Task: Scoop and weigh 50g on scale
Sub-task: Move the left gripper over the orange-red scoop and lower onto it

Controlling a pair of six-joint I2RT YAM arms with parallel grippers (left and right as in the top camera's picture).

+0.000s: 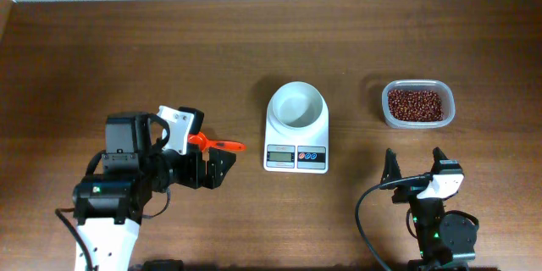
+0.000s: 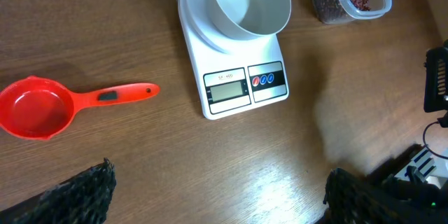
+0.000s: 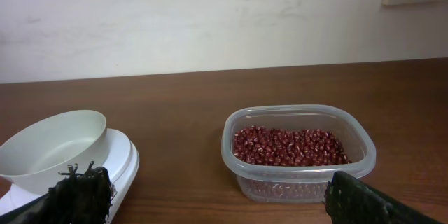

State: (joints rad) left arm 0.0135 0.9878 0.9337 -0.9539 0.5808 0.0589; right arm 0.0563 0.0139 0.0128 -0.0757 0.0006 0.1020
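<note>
Overhead view: the red scoop [image 1: 222, 145] lies on the counter [image 1: 127, 51], just to the left of the scale [image 1: 296, 154]. Its handle and part of its cup show. The handle runs sideways and its tip points at the scale. The cup end is partly hidden under the left arm [image 1: 110, 190]. The left jaws are wide apart and hold nothing. The right arm [image 1: 436, 220] is far over on the other side, below the tub of beans [image 1: 417, 104]. Its jaws are wide apart too and hold nothing. So the left arm is much nearer to the scoop.

Left wrist view: the scoop [image 2: 42, 108] lies flat and empty. Its cup is on the left and its handle reaches right, toward the scale [image 2: 234, 87]. The scoop sits ahead of the jaws and off to the left, nearer the left finger [image 2: 80, 192] than the right one. I think the jaws need to slide left and go down across the thin handle. The white bowl [image 2: 248, 3] on the scale is empty.

Right wrist view: the tub of beans [image 3: 297, 150] is right ahead, between the open jaws. The bowl [image 3: 52, 143] and the scale [image 3: 124, 164] are off to the left. The scoop is not seen here.
</note>
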